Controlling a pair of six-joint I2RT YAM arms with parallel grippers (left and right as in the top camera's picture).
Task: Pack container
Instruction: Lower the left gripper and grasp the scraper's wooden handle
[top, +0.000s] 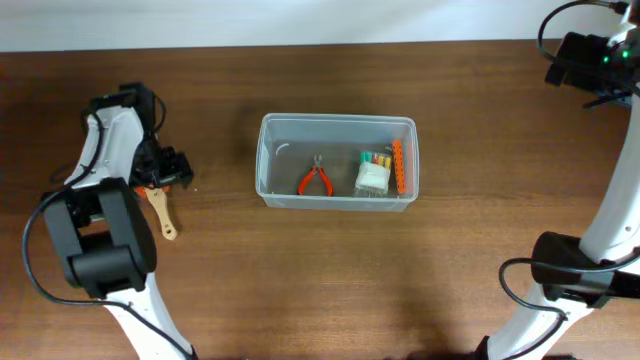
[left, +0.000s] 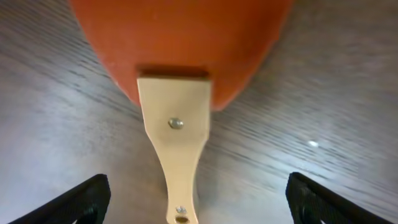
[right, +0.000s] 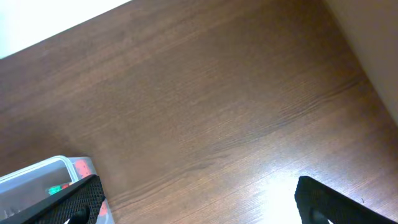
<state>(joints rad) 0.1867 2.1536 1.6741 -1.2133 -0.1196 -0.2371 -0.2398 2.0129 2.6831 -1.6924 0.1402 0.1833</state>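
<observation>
The clear container (top: 268, 160) sits mid-table and holds red-handled pliers (top: 316, 180), a clear pack of small parts (top: 373, 176) and an orange strip (top: 400, 167). Its corner also shows in the right wrist view (right: 37, 174). A spatula with an orange blade and pale wooden handle (top: 161, 211) lies on the table at the left. My left gripper (top: 160, 172) is open, low over it, fingers either side of the handle (left: 177, 155); the orange blade (left: 180, 43) fills the top of that view. My right gripper (right: 199, 202) is open and empty, high at the far right.
The brown wooden table (top: 330, 290) spreads around the container. A pale wall or edge runs along the far side (top: 300, 20). The arm bases stand at the front left (top: 100, 250) and front right (top: 570, 270).
</observation>
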